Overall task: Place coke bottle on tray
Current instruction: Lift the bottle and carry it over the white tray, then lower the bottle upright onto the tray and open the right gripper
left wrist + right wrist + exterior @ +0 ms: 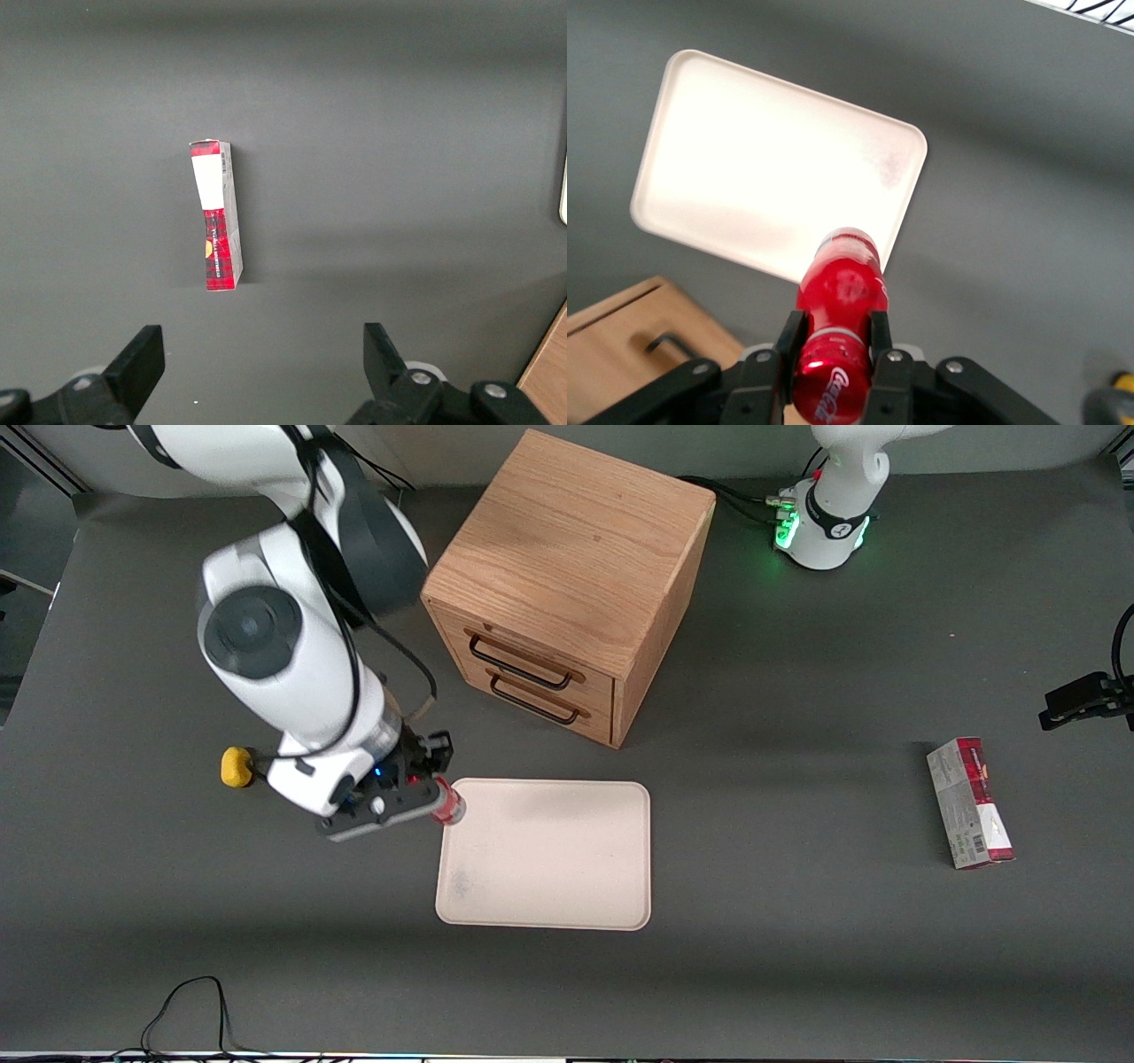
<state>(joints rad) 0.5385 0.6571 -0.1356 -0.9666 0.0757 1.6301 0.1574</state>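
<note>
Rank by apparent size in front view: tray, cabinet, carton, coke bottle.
1. Cabinet
2. Tray
3. Carton
4. Coke bottle, partly hidden in the gripper, which is shut on it at the tray's corner.

- Glossy white rounded arm shells (292, 664) with dark grey joint caps and black cables.
- Black two-finger gripper (833, 354), silver screws on its body.

Bare flat cream-white rectangular tray (567, 868) beside gripper (423, 790); wooden two-drawer cabinet (567, 593) farther from camera; small yellow lump (236, 767) alongside.
</note>
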